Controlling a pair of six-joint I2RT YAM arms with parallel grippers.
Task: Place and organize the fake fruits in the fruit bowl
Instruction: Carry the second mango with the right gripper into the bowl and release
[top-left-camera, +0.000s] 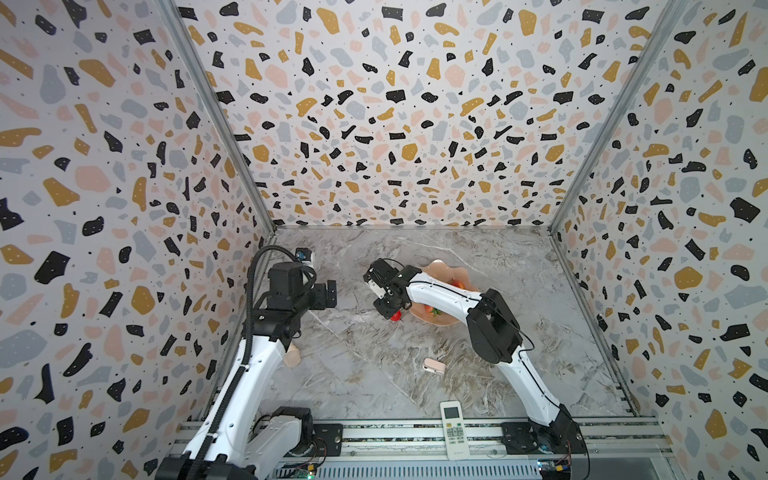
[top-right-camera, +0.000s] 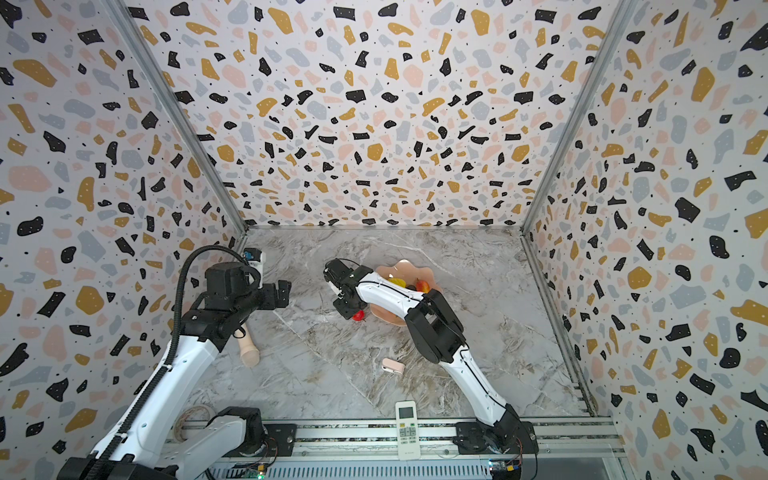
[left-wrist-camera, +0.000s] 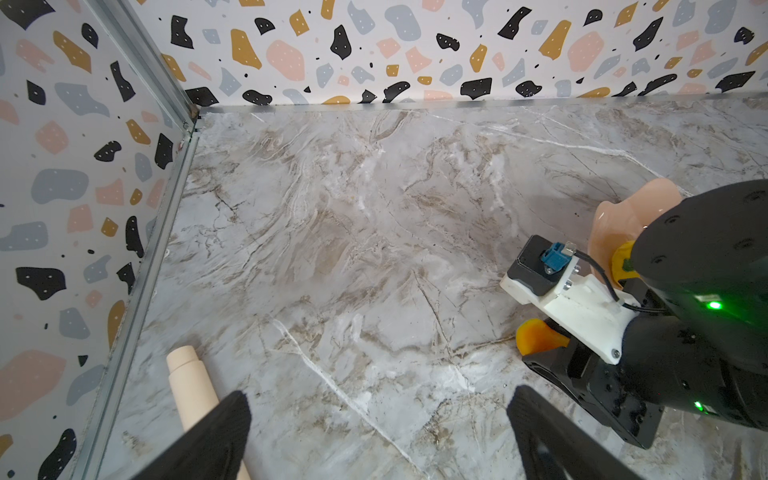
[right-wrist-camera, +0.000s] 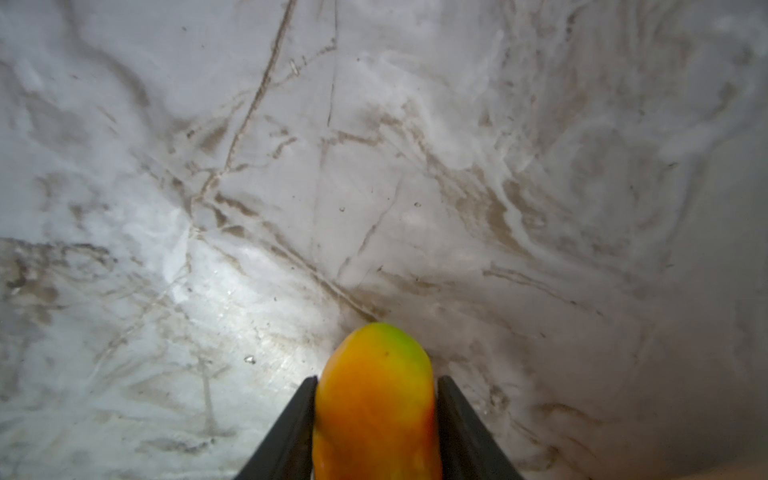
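- Right wrist view is showing the right claw (right-wrist-camera: 377, 378) clenching a mango (right-wrist-camera: 374, 411), with its black fingers (right-wrist-camera: 286, 432) pressing on both flanks of the orange-yellow fruit, whose tip is shading to green.
- The mango is hanging low over the marble table (right-wrist-camera: 415, 166) and throwing a shadow on it; whether it is touching the table I cannot tell.
- In both top views the same mango (top-left-camera: 396, 316) (top-right-camera: 358, 316) is showing as a red spot under the claw, lying outside the bowl (top-left-camera: 441, 269) and just beside its rim.
- The right arm (top-left-camera: 436, 293) is stretching across the bowl and hiding much of it.
- In a top view a yellow fruit (top-right-camera: 397, 282), a dark avocado (top-right-camera: 411, 287) and a second mango (top-right-camera: 423, 285) are lying close together inside the bowl.
- In a top view a strawberry (top-left-camera: 429, 309) with green leaves is also lying inside the bowl, close to the rim nearest the held mango.
- The left claw (left-wrist-camera: 379, 392) is standing released, its fingers spread wide with nothing between them, well apart from the bowl.
- A beige wooden peg (left-wrist-camera: 189, 382) is lying well apart from the bowl.
- A pink-white gadget (top-left-camera: 434, 365) and a white remote (top-left-camera: 454, 428) are also lying well apart from the bowl, the gadget being the nearer to it.
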